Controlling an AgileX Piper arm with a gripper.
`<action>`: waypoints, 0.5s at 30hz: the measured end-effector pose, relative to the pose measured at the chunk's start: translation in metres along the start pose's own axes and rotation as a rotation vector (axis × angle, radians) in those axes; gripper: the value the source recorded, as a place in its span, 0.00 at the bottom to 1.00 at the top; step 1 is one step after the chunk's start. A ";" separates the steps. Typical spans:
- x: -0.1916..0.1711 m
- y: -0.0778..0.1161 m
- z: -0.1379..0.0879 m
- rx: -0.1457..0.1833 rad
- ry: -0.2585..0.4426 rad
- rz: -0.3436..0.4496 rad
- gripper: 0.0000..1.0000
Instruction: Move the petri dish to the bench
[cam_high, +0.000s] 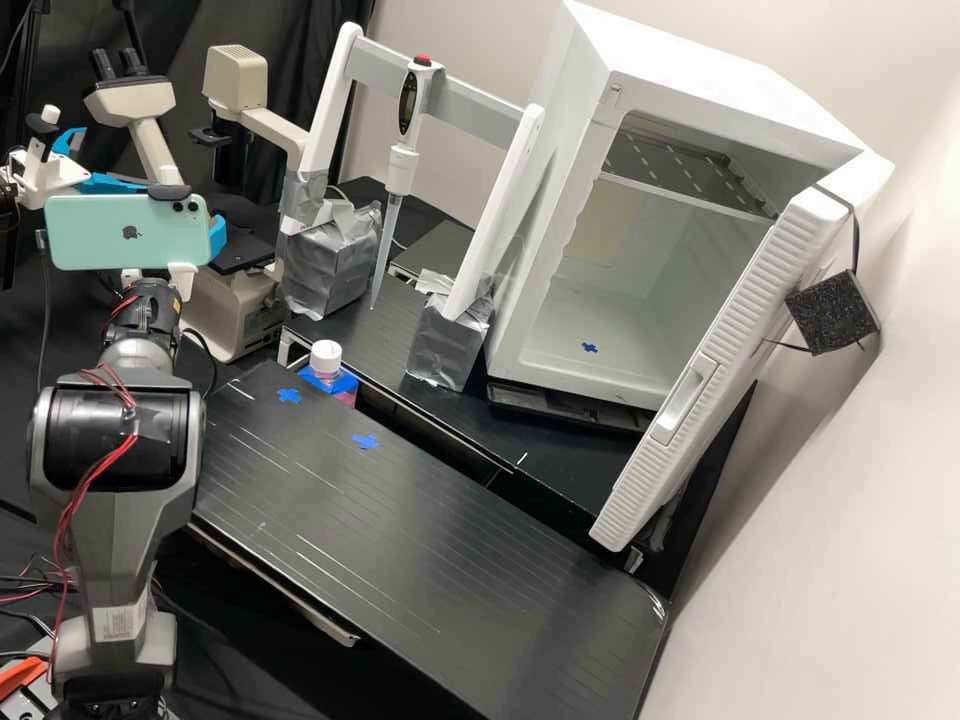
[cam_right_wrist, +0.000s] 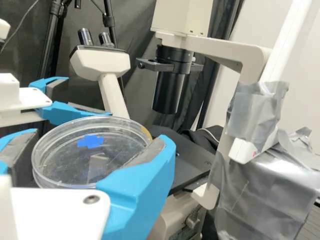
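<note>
One gripper (cam_high: 217, 240) squeezes the clear dish (cam_right_wrist: 65, 167) in its jaws (some blue shows there). The microscope (cam_right_wrist: 225, 52) is near.

From the near side, the high view looks forward and down over the black bench (cam_high: 430, 540), far enough back for the arm (cam_high: 115, 560) at left and open white cabinet (cam_high: 690, 75) at upper right. The wrist view looks nearly level, closer to the microscope (cam_right_wrist: 102, 62). Both share this microscope, upper left in the high view, and a tape-wrapped block (cam_high: 325, 270).
</note>
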 end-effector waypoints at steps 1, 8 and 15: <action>-0.005 0.000 0.000 0.001 0.007 0.016 0.00; -0.074 -0.011 0.024 0.004 -0.011 0.072 0.00; -0.101 -0.008 0.045 0.035 -0.063 0.134 0.00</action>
